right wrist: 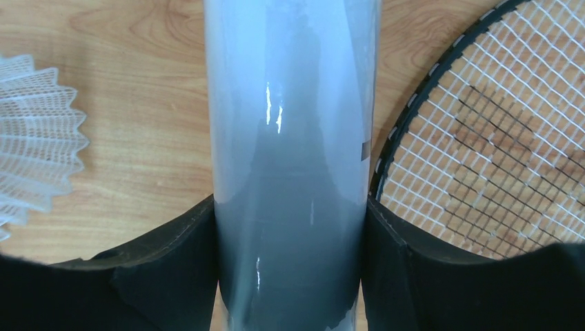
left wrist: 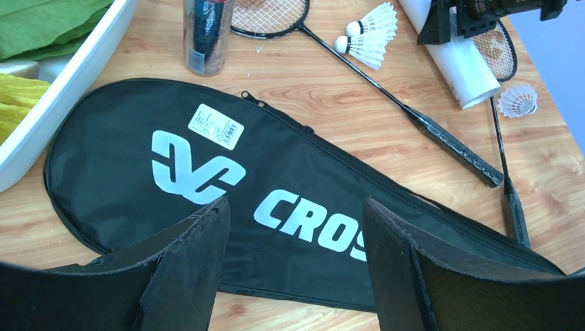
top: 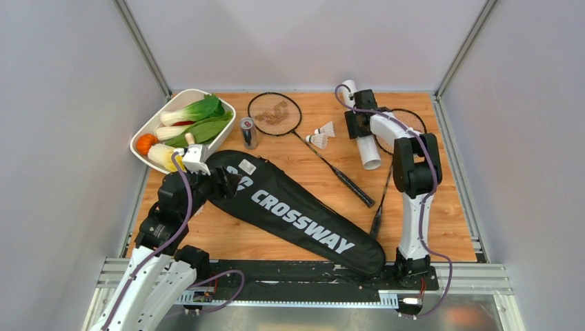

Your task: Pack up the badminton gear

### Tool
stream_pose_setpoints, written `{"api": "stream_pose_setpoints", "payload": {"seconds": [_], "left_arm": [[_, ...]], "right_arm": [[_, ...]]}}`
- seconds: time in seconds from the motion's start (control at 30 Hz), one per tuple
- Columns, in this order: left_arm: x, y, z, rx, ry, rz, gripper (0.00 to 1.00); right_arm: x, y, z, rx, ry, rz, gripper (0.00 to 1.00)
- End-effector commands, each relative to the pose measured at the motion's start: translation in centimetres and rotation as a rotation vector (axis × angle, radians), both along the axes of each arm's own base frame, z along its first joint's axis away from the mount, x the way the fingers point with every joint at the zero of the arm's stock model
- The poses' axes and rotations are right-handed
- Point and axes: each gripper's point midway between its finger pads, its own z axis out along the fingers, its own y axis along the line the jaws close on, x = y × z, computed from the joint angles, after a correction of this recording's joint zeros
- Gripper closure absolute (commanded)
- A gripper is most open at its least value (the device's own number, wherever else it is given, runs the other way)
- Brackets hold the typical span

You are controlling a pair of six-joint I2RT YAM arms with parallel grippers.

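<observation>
A light wooden tabletop (top: 290, 162) sits inside pale grey walls with aluminium posts at the far corners. A black racket bag printed "CROSSWAY" (top: 296, 214) lies flat and diagonal, its wide end at the left and its narrow end toward the near middle.

The left gripper (left wrist: 296, 207) hovers over the wide end of the bag, its fingers spread well apart with nothing between them.

Far right, a long, glossy white tube (top: 370, 155) lies on the wood. The right gripper (right wrist: 290, 214) straddles it, both black pads pressed against its sides.

One thin dark-framed racket (top: 274, 114) lies at the far middle, its handle angled toward the near right. A second dark-framed racket (right wrist: 476, 158) has its head just beside the tube.

Two white feather shuttlecocks (top: 325, 129) (top: 319, 141) lie side by side between the first racket and the tube. A third shuttlecock (left wrist: 517, 101) lies beside the tube's open near end.

A blue-silver drink can (top: 248, 132) stands just left of the first racket's head. A white tray (left wrist: 69, 89) of vegetables fills the far left corner.
</observation>
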Motion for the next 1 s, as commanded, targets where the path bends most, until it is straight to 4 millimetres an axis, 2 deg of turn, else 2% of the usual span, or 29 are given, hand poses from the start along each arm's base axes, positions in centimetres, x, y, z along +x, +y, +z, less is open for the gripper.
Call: {"api": "stream_pose_setpoints", "payload": {"seconds": [0.0,0.1,0.2,0.3,0.43,0.5,0.53,0.67,0.7,0.73,0.77,0.8,0.83,0.87,0.9,0.93,0.97], "left_arm": [[0.1,0.1,0.5,0.014,-0.027,-0.003,0.23],[0.1,0.2,0.7,0.009,-0.035,0.002,0.24],[-0.3,-0.1,1.4,-0.007,-0.051,-0.015,0.23],[-0.9,-1.5,2.9,-0.066,-0.068,-0.085,0.22],[-1.5,-3.8,5.8,-0.187,-0.093,-0.188,0.21],[-1.4,-4.8,7.1,-0.250,-0.097,-0.223,0.21],[-1.3,-5.2,7.8,-0.291,-0.092,-0.232,0.21],[-1.1,-7.0,9.1,-0.405,-0.075,-0.299,0.20],[-1.0,-7.4,10.0,-0.429,-0.104,-0.321,0.20],[-1.2,-8.1,9.8,-0.459,-0.078,-0.355,0.20],[-1.2,-8.4,10.9,-0.482,-0.123,-0.384,0.20],[-1.3,-8.9,10.4,-0.503,-0.107,-0.408,0.20],[-1.4,-9.2,11.4,-0.517,-0.159,-0.435,0.20],[-1.3,-9.4,10.8,-0.527,-0.152,-0.443,0.20],[-1.5,-9.7,11.6,-0.540,-0.196,-0.465,0.20],[-1.5,-9.9,11.0,-0.550,-0.190,-0.474,0.20],[-1.7,-10.3,11.5,-0.561,-0.218,-0.498,0.20]], "right_arm": [[0.5,0.3,9.5,0.075,-0.182,-0.030,0.46],[-1.3,0.4,12.0,0.126,-0.217,-0.047,0.47],[-4.1,1.1,13.9,0.207,-0.237,-0.068,0.49],[-7.1,2.2,16.0,0.291,-0.273,-0.060,0.50],[-12.0,5.3,19.1,0.482,-0.355,0.018,0.49],[-15.2,7.7,20.6,0.637,-0.396,0.095,0.50],[-17.3,9.0,22.2,0.727,-0.442,0.148,0.50],[-24.6,13.9,23.5,0.964,-0.498,0.317,0.51],[-25.8,14.2,23.8,1.004,-0.522,0.334,0.51],[-27.3,14.9,24.0,1.050,-0.532,0.355,0.51],[-28.9,15.7,24.3,1.102,-0.533,0.388,0.51],[-30.3,16.4,24.4,1.151,-0.527,0.416,0.51],[-31.4,16.7,24.7,1.197,-0.535,0.436,0.50],[-32.3,17.1,24.6,1.229,-0.532,0.453,0.50],[-33.1,17.4,24.6,1.257,-0.530,0.466,0.50],[-33.7,17.7,24.6,1.280,-0.529,0.476,0.50],[-34.3,18.1,24.5,1.297,-0.524,0.491,0.51]]}}
